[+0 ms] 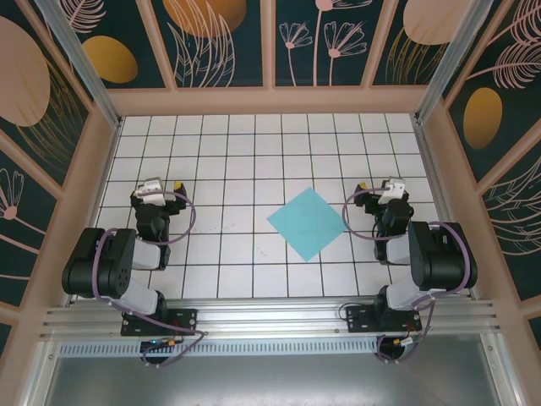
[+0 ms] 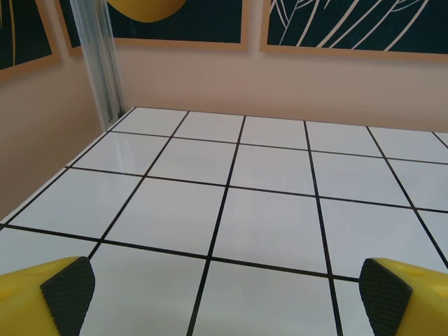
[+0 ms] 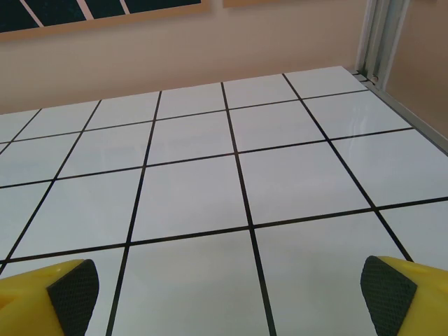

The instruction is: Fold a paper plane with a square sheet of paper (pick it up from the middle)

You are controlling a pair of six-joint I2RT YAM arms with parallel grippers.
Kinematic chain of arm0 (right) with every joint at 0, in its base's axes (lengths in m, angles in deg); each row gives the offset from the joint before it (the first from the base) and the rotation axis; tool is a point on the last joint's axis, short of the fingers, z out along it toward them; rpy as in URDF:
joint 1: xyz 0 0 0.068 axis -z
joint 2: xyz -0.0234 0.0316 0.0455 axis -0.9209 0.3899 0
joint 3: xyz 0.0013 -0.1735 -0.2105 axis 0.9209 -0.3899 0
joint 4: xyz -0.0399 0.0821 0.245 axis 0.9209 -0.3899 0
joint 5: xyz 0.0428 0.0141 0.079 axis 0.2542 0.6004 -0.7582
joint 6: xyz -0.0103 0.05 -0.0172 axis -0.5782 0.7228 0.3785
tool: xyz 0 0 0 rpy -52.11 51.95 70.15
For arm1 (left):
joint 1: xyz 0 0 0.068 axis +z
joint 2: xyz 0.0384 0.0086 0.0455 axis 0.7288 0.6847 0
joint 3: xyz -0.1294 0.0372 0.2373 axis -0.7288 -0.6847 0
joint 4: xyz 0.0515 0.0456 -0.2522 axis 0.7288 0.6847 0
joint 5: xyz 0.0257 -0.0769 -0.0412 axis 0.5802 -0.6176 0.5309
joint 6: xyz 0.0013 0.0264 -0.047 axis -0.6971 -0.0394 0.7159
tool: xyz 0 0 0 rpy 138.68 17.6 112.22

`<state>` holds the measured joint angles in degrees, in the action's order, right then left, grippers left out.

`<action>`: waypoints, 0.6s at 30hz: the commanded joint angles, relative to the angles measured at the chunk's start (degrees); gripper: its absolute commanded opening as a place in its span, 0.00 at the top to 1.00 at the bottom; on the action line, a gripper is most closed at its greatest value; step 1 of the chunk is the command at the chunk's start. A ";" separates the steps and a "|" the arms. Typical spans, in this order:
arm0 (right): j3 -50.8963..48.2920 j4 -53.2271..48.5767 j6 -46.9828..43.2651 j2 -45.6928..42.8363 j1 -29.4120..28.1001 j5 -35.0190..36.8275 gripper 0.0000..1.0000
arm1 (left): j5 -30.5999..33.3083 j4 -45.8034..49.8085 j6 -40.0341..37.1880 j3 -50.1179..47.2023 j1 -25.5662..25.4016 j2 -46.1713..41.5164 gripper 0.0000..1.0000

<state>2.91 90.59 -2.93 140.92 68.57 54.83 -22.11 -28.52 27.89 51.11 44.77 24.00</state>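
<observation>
The square sheet of paper (image 1: pixel 308 222), light turquoise and unfolded, lies flat on the white grid table, turned like a diamond, between the two arms and nearer the right one. My left gripper (image 1: pixel 162 185) rests at the left side of the table, well apart from the sheet, open; its yellow fingers with black pads (image 2: pixel 68 290) stand wide with only bare tiles between them. My right gripper (image 1: pixel 378 188) sits just right of the sheet's right corner, open too, pads (image 3: pixel 387 294) far apart over bare tiles. No folded plane is in view.
The white grid table (image 1: pixel 254 152) is boxed in by peach walls (image 1: pixel 270 101) with dark floral panels at the back and sides. Aluminium posts (image 1: pixel 76 59) stand at the back corners. A metal rail (image 1: pixel 270 317) with the arm bases runs along the near edge.
</observation>
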 commanded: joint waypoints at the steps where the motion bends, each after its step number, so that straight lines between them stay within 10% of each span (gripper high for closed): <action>1: 0.87 2.64 0.52 0.29 0.41 -0.90 0.01 | -1.01 -1.14 -0.71 0.90 0.18 -0.90 0.01; 18: 0.83 2.64 0.69 0.28 0.73 -1.66 0.01 | -1.95 -4.63 -0.99 -1.52 0.15 -1.57 0.01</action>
<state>2.91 90.59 -2.93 140.92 68.90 54.41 -22.54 -28.83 27.87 50.91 44.77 23.92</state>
